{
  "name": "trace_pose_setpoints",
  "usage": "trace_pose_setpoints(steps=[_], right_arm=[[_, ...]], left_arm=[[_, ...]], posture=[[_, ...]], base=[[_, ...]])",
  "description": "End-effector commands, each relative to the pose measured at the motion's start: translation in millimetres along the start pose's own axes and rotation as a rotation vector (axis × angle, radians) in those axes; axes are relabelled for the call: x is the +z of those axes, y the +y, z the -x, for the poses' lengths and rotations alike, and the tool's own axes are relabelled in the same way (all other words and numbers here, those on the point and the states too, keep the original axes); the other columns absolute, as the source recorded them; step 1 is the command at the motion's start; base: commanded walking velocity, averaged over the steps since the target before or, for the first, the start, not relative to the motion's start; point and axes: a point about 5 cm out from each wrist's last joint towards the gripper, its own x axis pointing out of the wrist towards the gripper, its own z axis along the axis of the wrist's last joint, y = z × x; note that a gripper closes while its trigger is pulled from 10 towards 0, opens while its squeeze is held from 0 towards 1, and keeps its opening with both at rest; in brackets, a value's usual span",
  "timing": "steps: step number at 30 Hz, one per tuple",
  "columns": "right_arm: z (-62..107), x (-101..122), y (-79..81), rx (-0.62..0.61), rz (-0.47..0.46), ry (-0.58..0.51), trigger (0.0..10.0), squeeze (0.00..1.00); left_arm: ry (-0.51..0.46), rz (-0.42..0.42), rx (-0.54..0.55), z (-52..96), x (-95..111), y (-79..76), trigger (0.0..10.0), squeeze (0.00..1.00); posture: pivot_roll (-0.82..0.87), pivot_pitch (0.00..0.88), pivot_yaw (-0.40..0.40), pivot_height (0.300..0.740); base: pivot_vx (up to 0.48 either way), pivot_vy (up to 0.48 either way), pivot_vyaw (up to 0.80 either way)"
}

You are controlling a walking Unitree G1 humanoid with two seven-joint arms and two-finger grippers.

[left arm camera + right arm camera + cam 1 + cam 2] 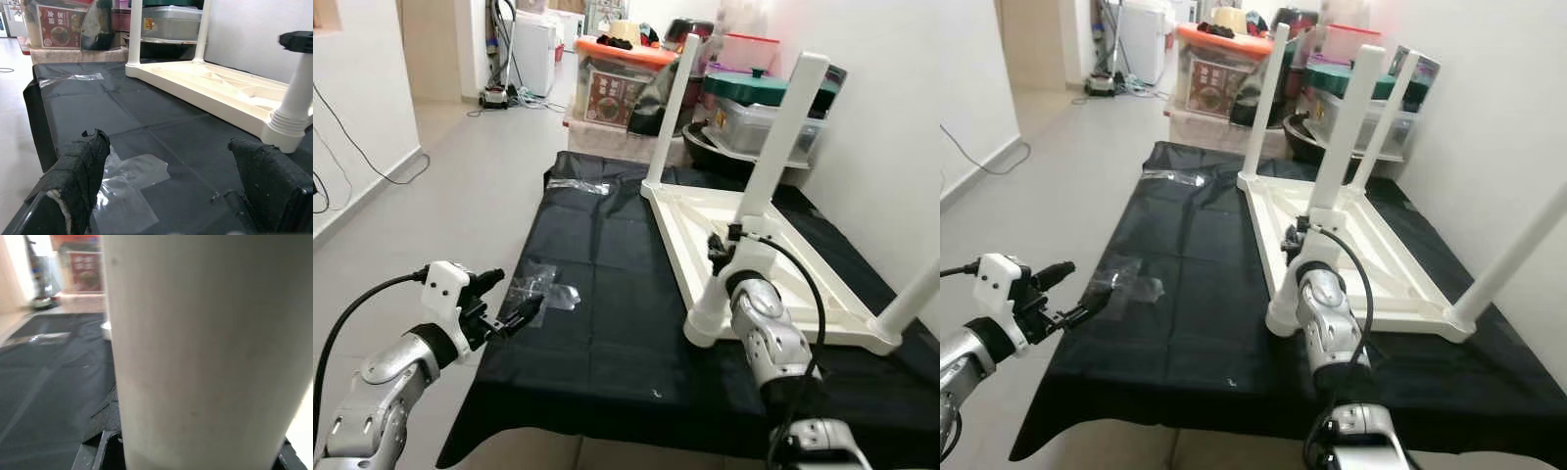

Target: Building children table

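Observation:
A white plastic children's table (773,257) lies upside down on a black cloth (607,333), its legs pointing up. My right gripper (722,253) is partway up the near-left leg (773,147), shut on it. That leg (205,347) stands close against the camera in the right wrist view. My left gripper (514,297) hovers open above the cloth's left edge, holding nothing; its padded fingers (73,181) stand wide apart. Just beyond them lies a clear plastic bag (546,289).
A second clear plastic strip (578,186) lies at the cloth's far left. Storage boxes (617,83) and lidded bins (759,108) stand behind the table. A white wall (891,117) runs close on the right. Bare floor (460,196) stretches to the left.

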Motion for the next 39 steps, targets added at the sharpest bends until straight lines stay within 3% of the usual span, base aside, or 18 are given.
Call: trace_pose_setpoints(steps=[1,5,13,14,15,16,17,26,27,28,29,39], right_arm=[[12.2,-52.0,-14.4,-0.094,0.036,0.256,0.0,0.0],[15.4,-51.2,-3.3,-0.093,-0.019,0.255,0.0,0.0],[11.3,-47.5,3.9,-0.097,-0.045,0.247,0.0,0.0],[11.2,-45.6,6.2,-0.084,-0.056,0.238,4.6,0.0],[11.2,-45.6,6.2,-0.084,-0.056,0.238,4.6,0.0],[13.1,-42.7,8.8,-0.072,-0.058,0.227,9.5,0.0],[15.0,-40.1,10.7,-0.063,-0.062,0.217,10.0,0.0],[19.1,-30.2,15.1,-0.019,-0.062,0.166,10.0,0.0],[19.0,-27.3,15.0,-0.016,-0.065,0.148,10.0,0.52],[19.0,-27.3,15.0,-0.016,-0.065,0.148,10.0,0.52],[18.9,-23.0,15.5,-0.007,-0.069,0.127,10.0,1.0],[20.7,5.0,19.6,0.042,-0.088,0.014,10.0,1.0]], left_arm=[[0.005,0.001,-0.01,-3.5,-0.9,-2.6,10.0,0.0],[0.007,-0.005,-0.003,-3.5,-1.3,-2.2,10.0,0.0],[0.011,-0.01,0.0,-3.9,-0.9,-1.8,10.0,0.0],[0.011,-0.011,0.001,-4.2,-0.8,-1.7,10.0,0.0],[0.011,-0.011,0.001,-4.2,-0.8,-1.7,10.0,0.0],[0.011,-0.012,0.002,-4.2,-0.5,-1.5,10.0,0.0],[0.012,-0.013,0.001,-4.2,-0.1,-1.5,10.0,0.0],[0.016,-0.015,-0.008,-5.4,0.7,-1.7,10.0,0.0],[0.016,-0.016,-0.009,-5.6,0.8,-1.7,10.0,0.0],[0.016,-0.016,-0.009,-5.6,0.8,-1.7,10.0,0.0],[0.017,-0.016,-0.009,-5.7,0.8,-1.6,10.0,0.0],[0.022,-0.02,-0.013,-5.8,0.6,-0.9,10.0,0.0]], posture=[[0.13,0.0,-0.153,0.74],[0.13,0.0,-0.153,0.74],[0.13,0.0,-0.152,0.74],[0.13,0.0,-0.152,0.74],[0.13,0.0,-0.152,0.74],[0.13,0.0,-0.149,0.74],[0.13,0.0,-0.146,0.74],[0.12,0.0,-0.143,0.74],[0.12,0.0,-0.143,0.74],[0.12,0.0,-0.143,0.74],[0.12,0.0,-0.141,0.74],[0.11,0.0,-0.133,0.74]], base=[[0.0,0.0,0.0],[0.0,0.0,0.0],[0.0,0.0,0.0],[0.0,0.0,0.0],[0.0,0.0,0.0],[0.0,0.0,0.0],[0.0,0.0,0.0],[0.0,0.0,0.0],[0.0,0.0,0.0],[0.0,0.0,0.0],[0.0,0.0,0.0],[0.0,0.0,0.0]])
